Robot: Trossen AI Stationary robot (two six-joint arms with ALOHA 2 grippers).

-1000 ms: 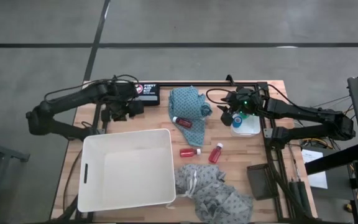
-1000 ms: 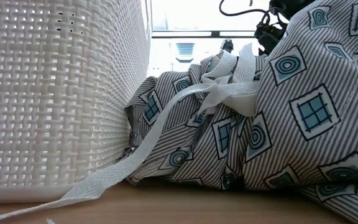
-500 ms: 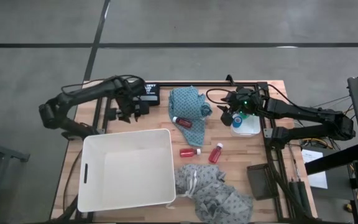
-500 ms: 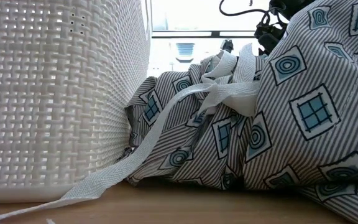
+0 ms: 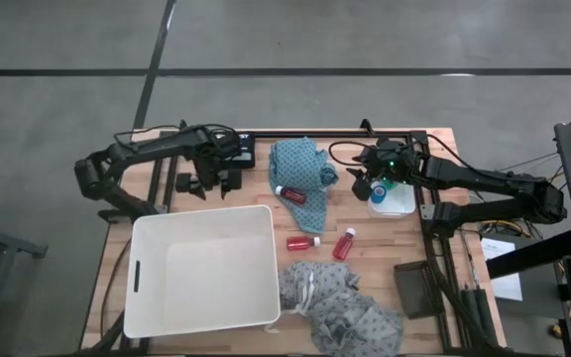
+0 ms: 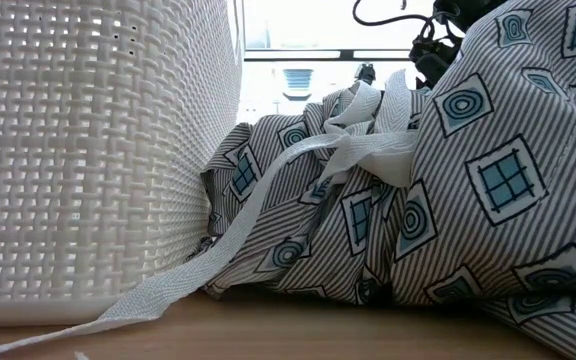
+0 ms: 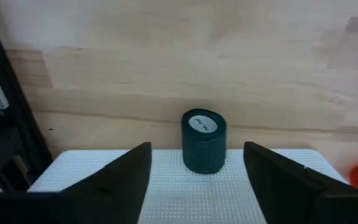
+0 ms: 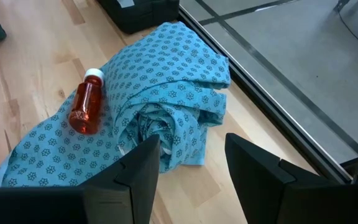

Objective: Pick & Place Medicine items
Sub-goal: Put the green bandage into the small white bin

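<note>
Three red bottles (image 5: pixel 303 242) counted in the high view: one on the teal cloth (image 5: pixel 300 169) at upper centre, two on bare wood at centre. One teal-green roll (image 7: pixel 204 141) stands upright, centre of the left wrist view, at the white basket (image 5: pixel 147 307) rim. Blue piece not made out.

Left gripper (image 5: pixel 216 182), upper left of the high view, is released, fingers spread with the roll between them, untouched. Right gripper (image 5: pixel 368 185), upper right: fingers apart, nothing grasped.

Low view blocked by basket wall and one patterned grey cloth (image 6: pixel 448 200).
</note>
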